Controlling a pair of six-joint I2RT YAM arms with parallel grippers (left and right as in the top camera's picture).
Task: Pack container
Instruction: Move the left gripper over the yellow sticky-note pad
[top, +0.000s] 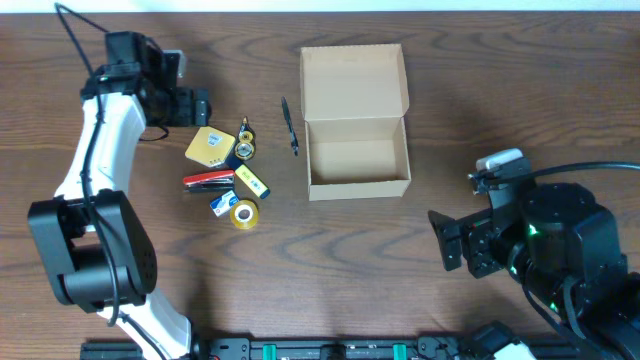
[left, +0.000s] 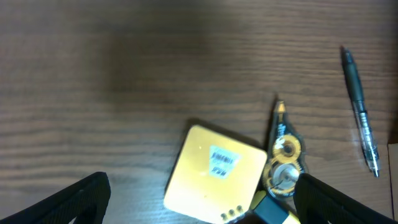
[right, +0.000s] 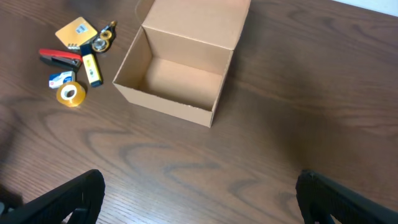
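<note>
The container, a tan cardboard box (top: 358, 188), stands open at mid-table with its flap lid (top: 353, 78) laid back; it is empty and also shows in the right wrist view (right: 165, 102). My left gripper (top: 195, 107) is open and empty, hovering just behind a yellow square pad (top: 209, 146). In the left wrist view the pad (left: 214, 171) lies between the open fingers (left: 202, 202). My right gripper (top: 450, 240) is open and empty, to the front right of the box, over bare table (right: 199, 199).
Left of the box lie a correction tape (top: 245, 148), a red stapler (top: 207, 180), a yellow-and-blue stick (top: 252, 182), a small white-blue item (top: 222, 204) and a yellow tape roll (top: 244, 214). A dark pen (top: 290, 126) lies beside the box's left wall.
</note>
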